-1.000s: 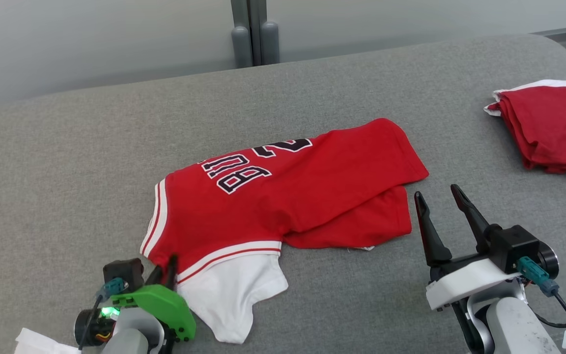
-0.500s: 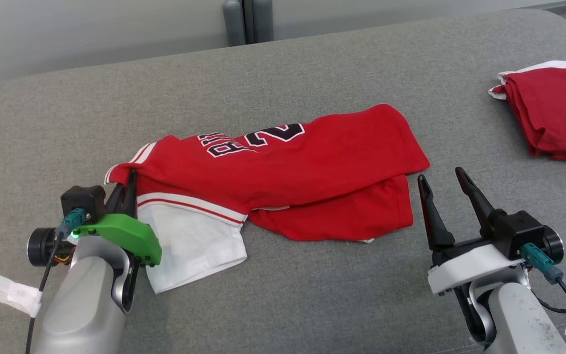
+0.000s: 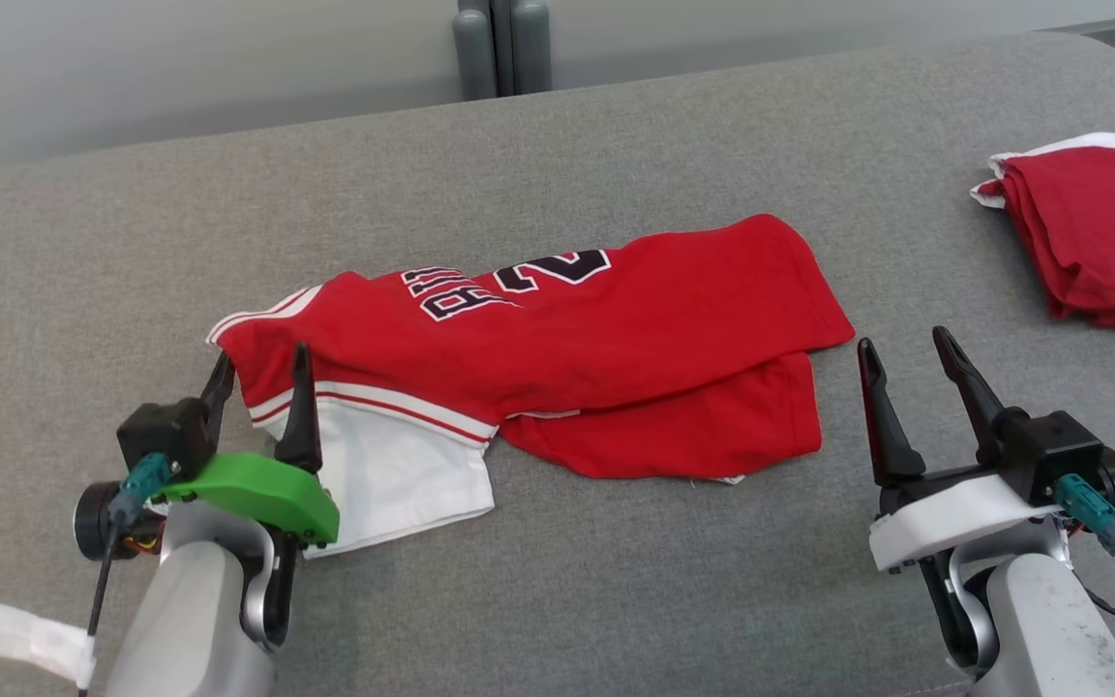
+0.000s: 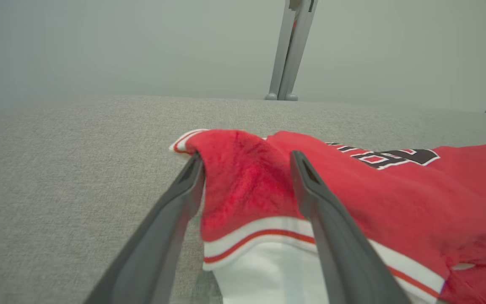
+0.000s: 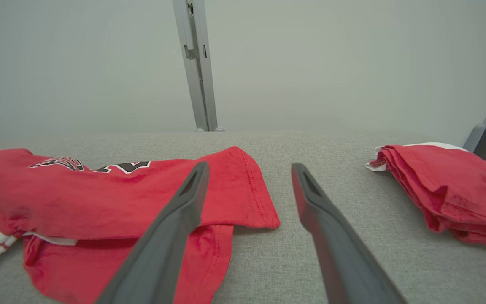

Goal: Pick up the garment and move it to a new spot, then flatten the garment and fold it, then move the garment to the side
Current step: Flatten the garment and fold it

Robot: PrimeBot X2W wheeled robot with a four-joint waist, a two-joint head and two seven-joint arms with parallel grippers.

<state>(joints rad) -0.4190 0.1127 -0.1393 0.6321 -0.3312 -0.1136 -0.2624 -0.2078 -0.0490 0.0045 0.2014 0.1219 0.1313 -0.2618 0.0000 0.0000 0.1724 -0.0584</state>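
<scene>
Garment (image 3: 616, 329) on cushion (image 3: 616, 145), folded pile (image 3: 1099, 232) well apart to its right; wall (image 3: 228, 58) behind

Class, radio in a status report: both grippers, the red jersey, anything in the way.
Left gripper open, straddling jersey shoulder corner. Right gripper open, beside the hem. Second red garment far right, clear.

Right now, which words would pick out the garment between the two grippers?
Look at the wide grey surface. In its middle lies the red jersey, spread loosely. Unlike the folded red pile at the right, it bears dark lettering and red-and-white striped trim.
</scene>
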